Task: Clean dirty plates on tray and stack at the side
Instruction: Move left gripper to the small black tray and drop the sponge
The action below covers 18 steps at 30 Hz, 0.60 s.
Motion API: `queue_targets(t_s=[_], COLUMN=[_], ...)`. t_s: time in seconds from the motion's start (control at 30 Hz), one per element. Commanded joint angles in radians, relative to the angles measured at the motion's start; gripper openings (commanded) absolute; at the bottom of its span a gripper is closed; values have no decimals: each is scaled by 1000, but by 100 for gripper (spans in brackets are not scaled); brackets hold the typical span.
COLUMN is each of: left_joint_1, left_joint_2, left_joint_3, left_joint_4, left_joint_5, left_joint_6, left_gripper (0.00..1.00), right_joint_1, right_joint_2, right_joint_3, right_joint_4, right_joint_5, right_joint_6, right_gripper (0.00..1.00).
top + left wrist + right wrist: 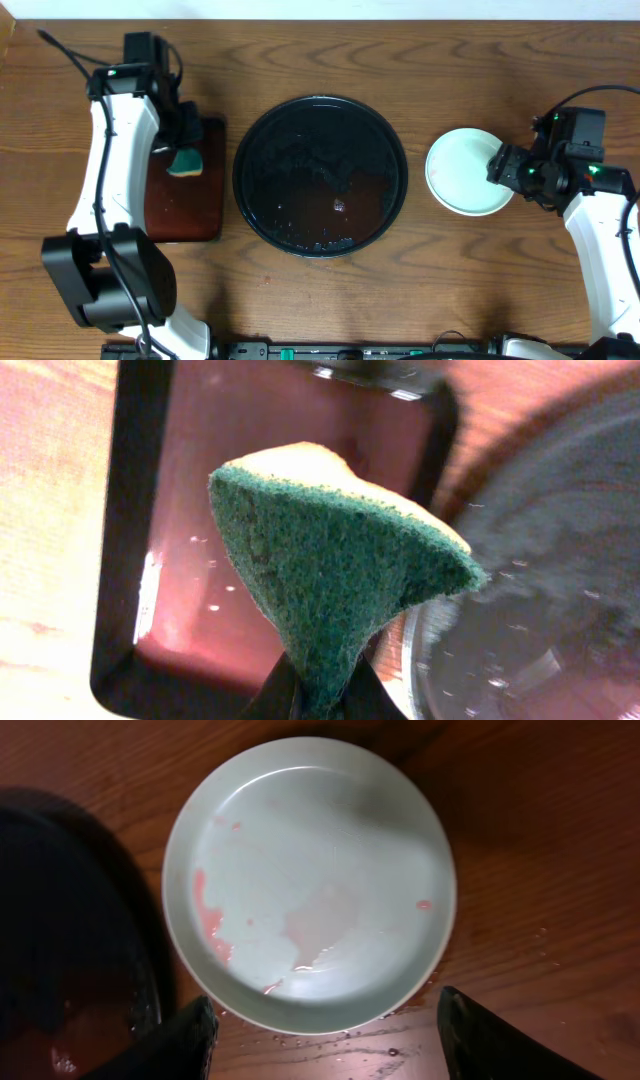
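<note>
One pale blue-green plate (465, 170) sits on the table to the right of the round black tray (243, 170). In the right wrist view the plate (310, 880) is wet, with faint pink smears. I cannot tell if other plates lie under it. No plate is on the black tray, which holds a film of water. My right gripper (500, 168) is open and empty at the plate's right edge, its fingers (327, 1012) well above the table. My left gripper (187, 150) is shut on a green and yellow sponge (330, 560), held over the small rectangular tray.
A dark reddish rectangular tray (185, 215) lies left of the round tray; it also shows in the left wrist view (200, 510). Water drops lie on the wood beside the plate (390, 1050). The round tray's edge shows in the right wrist view (60, 940).
</note>
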Motion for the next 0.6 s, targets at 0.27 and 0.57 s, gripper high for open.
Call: queue_targets(t_s=[0.27,0.57], left_joint_1=[50,50], left_joint_2=[140,153], left_joint_3=[-107,-106], left_joint_4=[55,64], left_joint_5=[-11,-11], left_joint_6=[21,20], left_gripper=[9,65], right_joint_1=[19,21], right_joint_2=[-2,-3], right_joint_3=[2,2], right_joint_4=[0,-6], right_joint_5=[-5,-5], right_joint_6=[-24,-24], right_gripper=[70,72])
